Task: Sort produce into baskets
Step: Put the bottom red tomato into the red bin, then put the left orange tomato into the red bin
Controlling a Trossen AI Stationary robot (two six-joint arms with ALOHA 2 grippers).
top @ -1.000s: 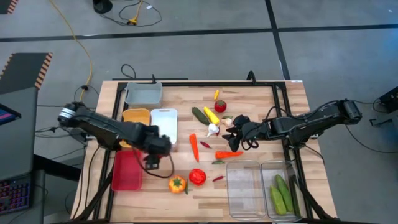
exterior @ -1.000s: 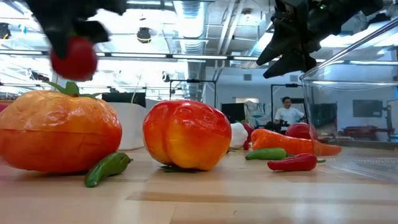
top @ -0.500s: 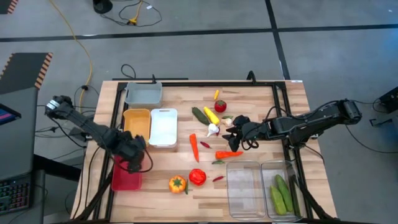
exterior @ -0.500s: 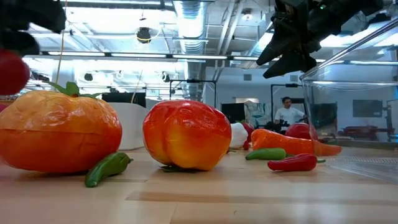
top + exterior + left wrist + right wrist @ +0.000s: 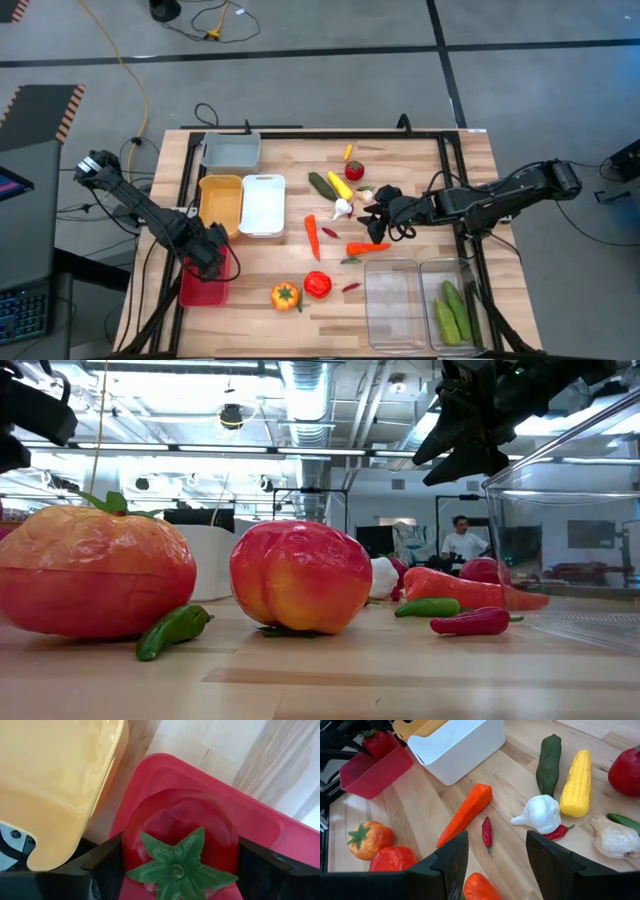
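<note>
A red toy tomato [image 5: 180, 840] with a green star-shaped stalk sits between the fingers of my left gripper [image 5: 207, 258], over the far end of the red basket [image 5: 203, 285]. The right wrist view shows the same tomato [image 5: 377, 742] at the height of the red basket's rim [image 5: 375, 772]. My right gripper [image 5: 497, 865] hangs open above the middle of the table with nothing between its fingers. Below and ahead of it lie a carrot [image 5: 465, 812], a small chili [image 5: 487, 831], a garlic bulb [image 5: 540, 814] and a corn cob [image 5: 576, 782]. My left gripper pinches the tomato's two opposite sides [image 5: 131, 851] between its two fingers [image 5: 102, 865], coming from above and pointing down. The tomato is upright with its green stalk up. I cannot tell whether its underside touches the basket floor.
Yellow [image 5: 220, 200], white [image 5: 263, 205] and grey [image 5: 230, 150] baskets stand beyond the red one. Two clear baskets [image 5: 392, 300] stand at the near right, one holding green cucumbers [image 5: 450, 312]. An orange tomato [image 5: 285, 296] and a red pepper [image 5: 318, 285] lie near the front edge.
My left gripper has carried the tomato from beside the white basket toward the table's left and near edges and downward, rolling its wrist. It now hangs low over the red basket, still shut on the tomato, which has left the low view.
</note>
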